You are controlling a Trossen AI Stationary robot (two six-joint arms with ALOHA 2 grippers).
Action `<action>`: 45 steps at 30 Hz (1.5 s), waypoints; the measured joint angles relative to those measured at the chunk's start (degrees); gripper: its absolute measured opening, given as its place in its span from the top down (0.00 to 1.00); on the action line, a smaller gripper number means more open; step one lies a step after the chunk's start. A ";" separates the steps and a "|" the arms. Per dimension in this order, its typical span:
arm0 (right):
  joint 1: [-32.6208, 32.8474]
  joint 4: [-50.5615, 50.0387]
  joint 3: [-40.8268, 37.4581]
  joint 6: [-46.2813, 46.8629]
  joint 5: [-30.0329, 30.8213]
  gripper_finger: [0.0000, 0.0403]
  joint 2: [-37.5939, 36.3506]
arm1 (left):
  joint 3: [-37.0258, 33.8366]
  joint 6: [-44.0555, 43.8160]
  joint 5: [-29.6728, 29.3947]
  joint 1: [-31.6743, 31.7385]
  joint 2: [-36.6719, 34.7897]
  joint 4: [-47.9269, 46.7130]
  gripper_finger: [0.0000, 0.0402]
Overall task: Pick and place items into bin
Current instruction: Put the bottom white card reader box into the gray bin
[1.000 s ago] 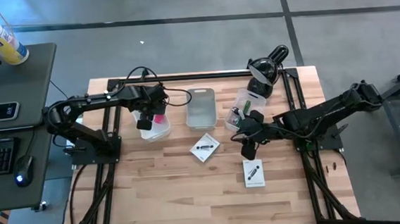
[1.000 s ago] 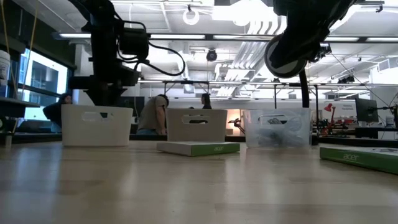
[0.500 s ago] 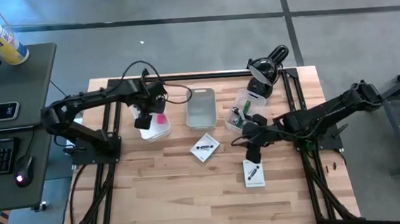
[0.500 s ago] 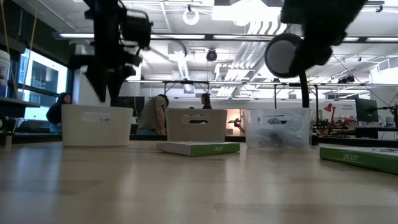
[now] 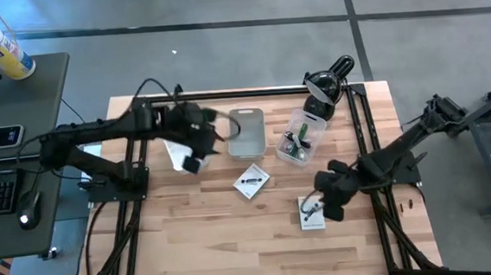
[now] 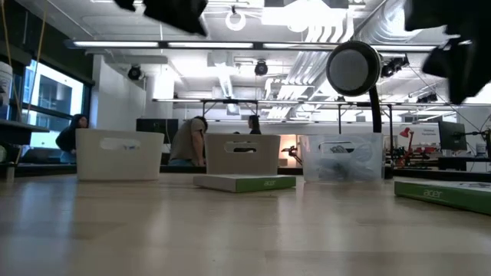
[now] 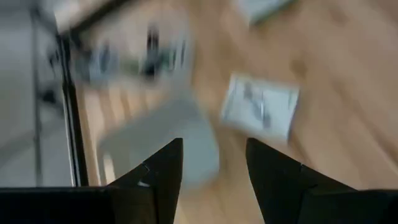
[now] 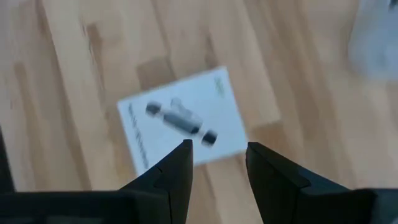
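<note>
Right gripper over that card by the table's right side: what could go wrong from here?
1. The white card lies flat on the table; the right gripper, jaws open above it, may slide it rather than lift it.
2. The card sits askew to the jaws, so a grip could catch only a corner.
3. The left gripper hangs open above the other card; paths might cross near the bins.

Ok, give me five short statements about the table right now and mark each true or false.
1. The right gripper hangs over a white card. True.
2. The left gripper holds a pink block. False: its fingers are open with nothing between them.
3. Three bins stand in a row on the table. True.
4. The clear bin is empty. False: it holds small items.
5. Both white cards lie inside the middle bin. False: the other card also lies on the table.
</note>
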 joint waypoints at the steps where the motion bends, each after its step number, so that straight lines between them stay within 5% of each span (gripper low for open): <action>1: 1.45 -0.69 0.00 2.19 0.25 0.65 0.00 | -0.29 0.11 -0.02 -2.00 0.47 3.07 0.60; 11: 11.83 0.82 -0.19 26.86 7.31 0.65 0.09 | -1.33 6.36 -1.98 -14.01 13.47 26.02 0.60; 21: 14.43 35.51 -18.49 44.72 2.49 0.65 0.17 | -1.20 10.35 -6.02 -18.26 26.93 40.96 0.60; 33: 13.34 27.72 -18.67 49.21 -1.78 0.65 0.17 | 1.91 20.07 -13.22 -22.79 36.18 43.27 0.60; 45: 10.99 22.61 -18.71 49.73 -2.40 0.65 0.15 | 16.88 23.19 -12.93 -22.81 47.71 36.40 0.60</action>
